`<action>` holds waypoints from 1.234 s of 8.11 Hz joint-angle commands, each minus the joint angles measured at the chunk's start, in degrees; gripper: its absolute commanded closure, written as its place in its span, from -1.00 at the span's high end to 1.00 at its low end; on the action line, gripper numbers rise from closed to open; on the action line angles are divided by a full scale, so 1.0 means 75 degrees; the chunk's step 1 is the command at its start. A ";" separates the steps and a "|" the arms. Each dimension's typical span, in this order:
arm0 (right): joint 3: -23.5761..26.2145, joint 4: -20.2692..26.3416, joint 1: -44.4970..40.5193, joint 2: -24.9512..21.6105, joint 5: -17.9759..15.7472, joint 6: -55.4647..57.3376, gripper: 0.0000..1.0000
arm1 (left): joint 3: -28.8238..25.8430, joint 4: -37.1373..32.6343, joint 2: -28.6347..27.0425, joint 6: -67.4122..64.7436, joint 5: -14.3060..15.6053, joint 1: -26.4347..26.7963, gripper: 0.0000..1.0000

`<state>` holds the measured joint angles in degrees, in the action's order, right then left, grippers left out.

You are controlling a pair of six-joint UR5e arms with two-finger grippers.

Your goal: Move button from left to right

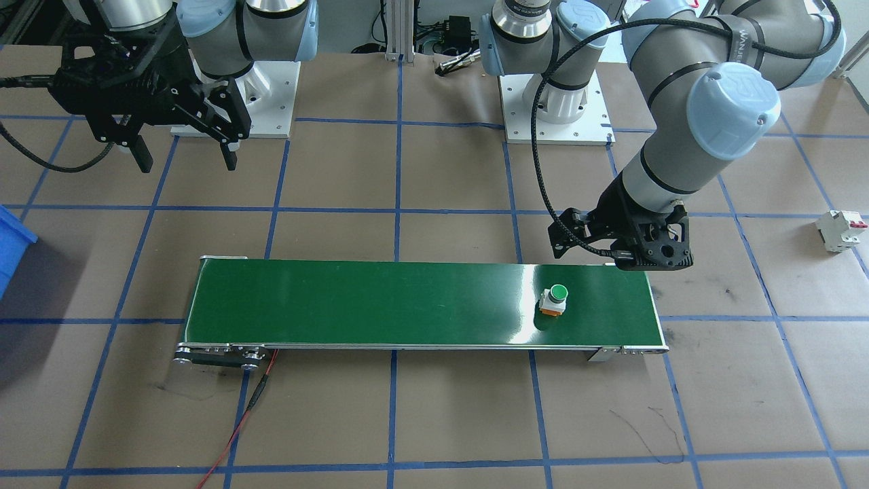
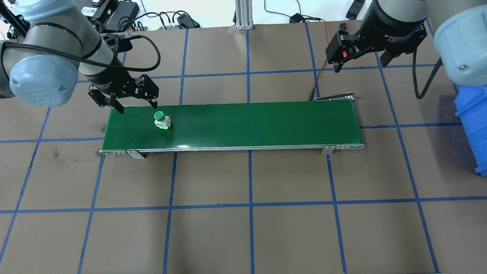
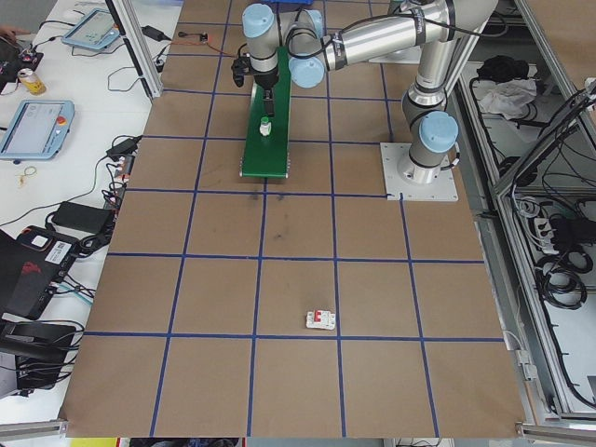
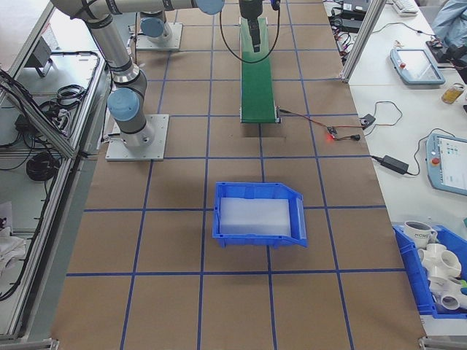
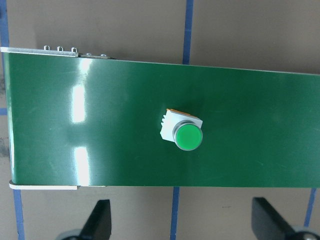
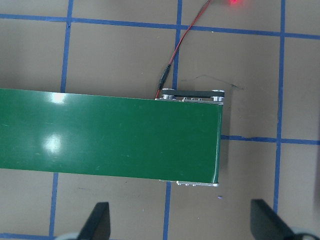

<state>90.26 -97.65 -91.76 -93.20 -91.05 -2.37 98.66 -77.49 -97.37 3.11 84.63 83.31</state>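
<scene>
**Button on the belt's left end, both hands empty**

A blue bin (image 4: pixel 259 212) stands on the brown worktop (image 2: pixel 243 213) near its right end, well apart from the conveyor; a pale translucent sheet or liner lies inside it, and what it is cannot be told. At the corner of a side table beyond the worktop's right end, another blue bin (image 4: pixel 432 273) holds white pipe fittings.

The button (image 2: pixel 161 119) stands upright on the green conveyor belt (image 2: pixel 258 123), near the belt's left end and closer to its far edge than to its near one. Its green cap faces up, with the white body and orange base below it.

The left hand (image 2: pixel 129 102) hangs high over the belt's left end, well above the button, not touching it. Its fingers (image 5: pixel 100 220) are spread wide and hold nothing; in the left wrist view the button sits ahead of them, between their lines and nearer the right one.

The right hand (image 1: pixel 183 159) is raised high above the belt's right end, released and empty, well apart from the button. A white circuit breaker with a red toggle (image 1: pixel 842 229) lies on the worktop past the belt's left end.
</scene>
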 commanded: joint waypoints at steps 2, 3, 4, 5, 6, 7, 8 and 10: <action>0.0000 0.0000 0.0000 0.0005 0.0011 0.0000 1.00 | -0.0007 0.0043 0.0021 0.0031 0.0037 -0.0116 1.00; 0.0000 0.0000 0.0000 0.0005 0.0000 0.0000 1.00 | 0.0063 0.0020 0.0079 0.0043 0.0013 -0.0093 1.00; 0.0000 0.0000 0.0000 0.0029 0.0046 0.0023 1.00 | 0.0052 0.0031 0.0080 0.0263 0.0001 -0.0058 1.00; 0.0023 0.0000 -0.0012 0.0087 0.0093 0.0070 1.00 | -0.0018 -0.0050 0.0092 0.0393 0.0024 -0.0069 1.00; 0.0082 -0.0047 -0.0012 0.0169 0.0082 0.0059 1.00 | -0.0007 -0.0063 0.0045 0.0395 0.0036 -0.0058 1.00; 0.0105 -0.0093 -0.0012 0.0251 0.0023 0.0047 1.00 | -0.0006 -0.0063 0.0045 0.0395 0.0036 -0.0069 1.00; 0.0175 -0.0094 -0.0012 0.0530 0.0058 0.0070 1.00 | -0.0006 -0.0074 0.0091 0.0441 0.0048 -0.0093 1.00; 0.0573 -0.0861 -0.0012 0.1395 0.0012 0.0059 1.00 | 0.0052 -0.0074 0.0127 0.0547 0.0048 -0.0081 1.00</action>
<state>92.27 -98.98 -91.84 -88.14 -90.54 -1.85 98.64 -78.01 -96.70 6.73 84.96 82.68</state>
